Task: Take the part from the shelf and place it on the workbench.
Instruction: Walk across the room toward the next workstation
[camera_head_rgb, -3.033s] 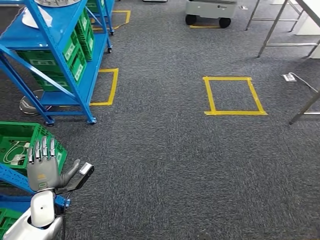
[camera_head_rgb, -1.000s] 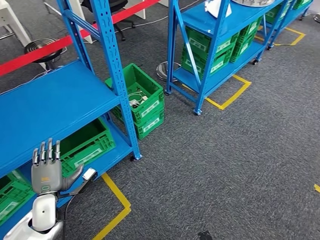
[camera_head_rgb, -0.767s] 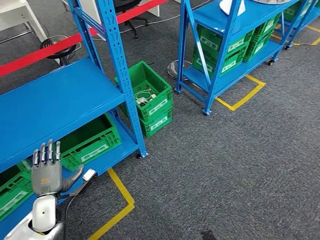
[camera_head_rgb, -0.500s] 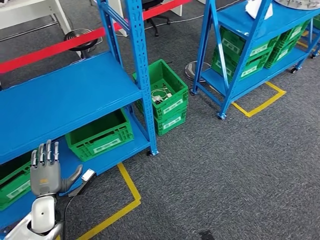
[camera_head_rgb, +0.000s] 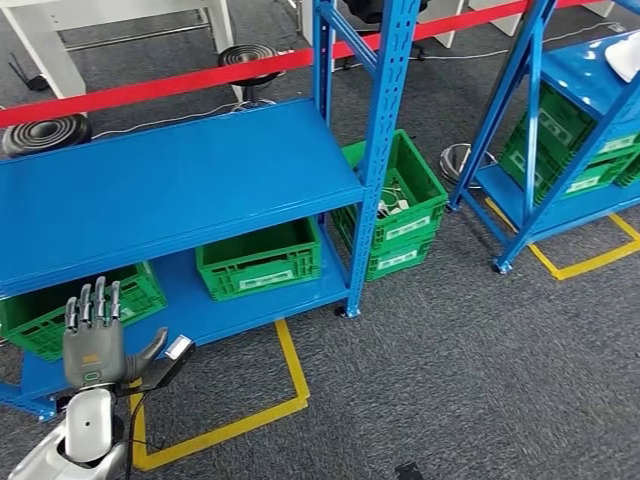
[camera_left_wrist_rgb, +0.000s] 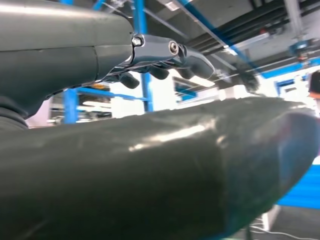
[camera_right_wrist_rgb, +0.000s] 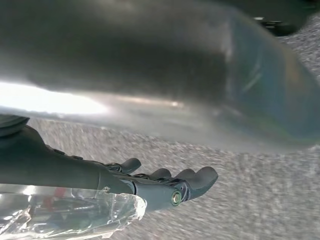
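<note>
The left hand (camera_head_rgb: 92, 340) is raised at 8 o'clock in the head view, palm forward, fingers upright and a little apart, thumb out to the side, with nothing in it. The right hand (camera_right_wrist_rgb: 113, 182) hangs over grey carpet (camera_head_rgb: 453, 380), its fingers stretched out nearly straight. A clear bag (camera_right_wrist_rgb: 71, 212) with something reddish inside (the part, perhaps, though it is too blurred to name) lies against that hand. Whether the hand grips the bag cannot be told.

A blue shelf (camera_head_rgb: 181, 185) fills the 10 to 12 o'clock stretch, its upper board bare. On the lower board sit a green crate (camera_head_rgb: 259, 260) and, towards 9 o'clock, a second crate (camera_head_rgb: 45, 320). Just beside the shelf's post at 1 o'clock, stacked crates (camera_head_rgb: 392, 205) stand on the carpet. A yellow tape square (camera_head_rgb: 226, 425) lies at 6 to 7 o'clock. Red tape (camera_head_rgb: 189, 82) runs behind the shelf. Another shelf (camera_head_rgb: 573, 75) stands at 2 o'clock.
</note>
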